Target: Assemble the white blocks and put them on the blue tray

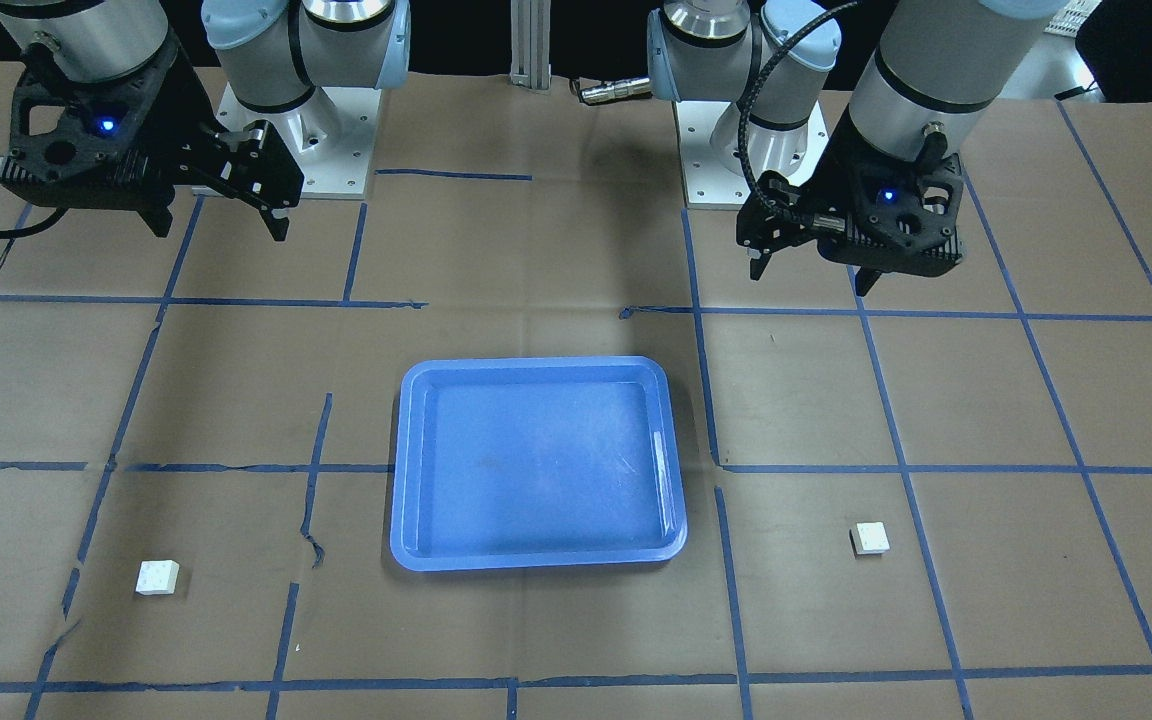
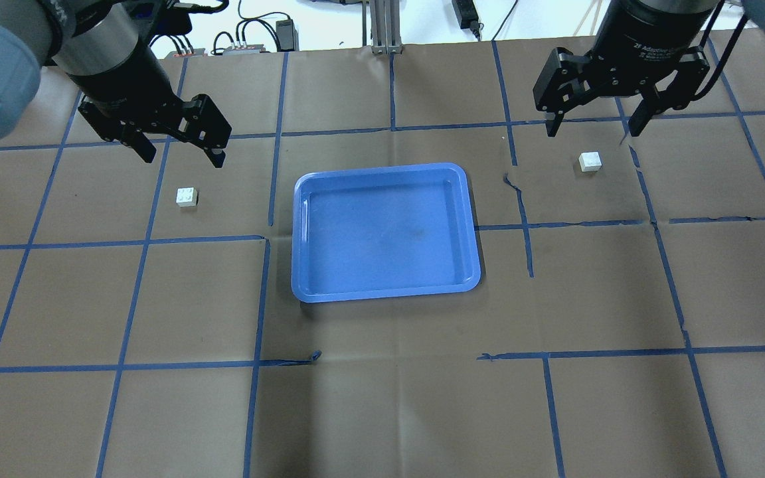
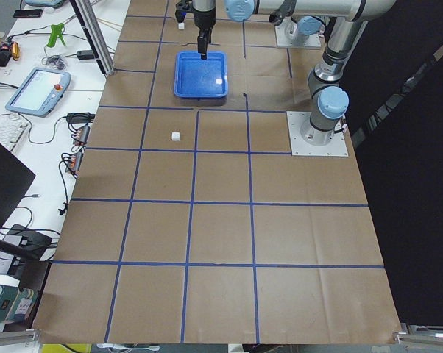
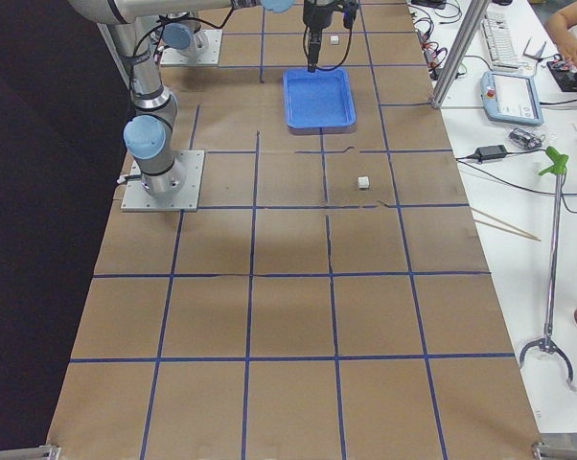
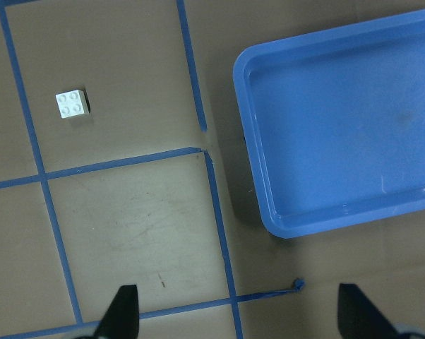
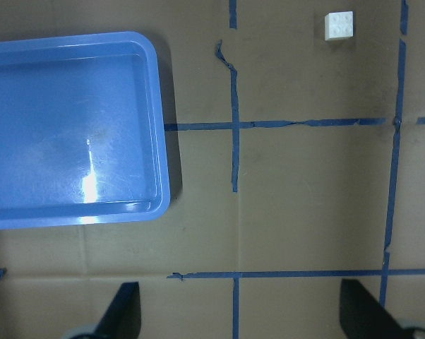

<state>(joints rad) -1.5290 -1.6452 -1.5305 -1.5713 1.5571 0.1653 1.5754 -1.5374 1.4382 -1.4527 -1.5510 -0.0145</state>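
Note:
The blue tray (image 2: 382, 232) lies empty at mid-table; it also shows in the front view (image 1: 536, 460). One white block (image 2: 186, 197) sits on the paper left of the tray, studs up, just below my left gripper (image 2: 180, 143), which is open and empty above the table. In the left wrist view this block (image 5: 71, 104) lies at the upper left and the tray (image 5: 339, 127) at the right. The other white block (image 2: 590, 161) sits right of the tray, just below my open, empty right gripper (image 2: 592, 123). In the right wrist view it (image 6: 339, 25) lies at the top.
Brown paper with a blue tape grid (image 2: 263, 292) covers the table. The arm bases (image 1: 296, 150) stand at the robot's side. A pendant, cables and tools (image 3: 41, 84) lie on the white bench beyond the far edge.

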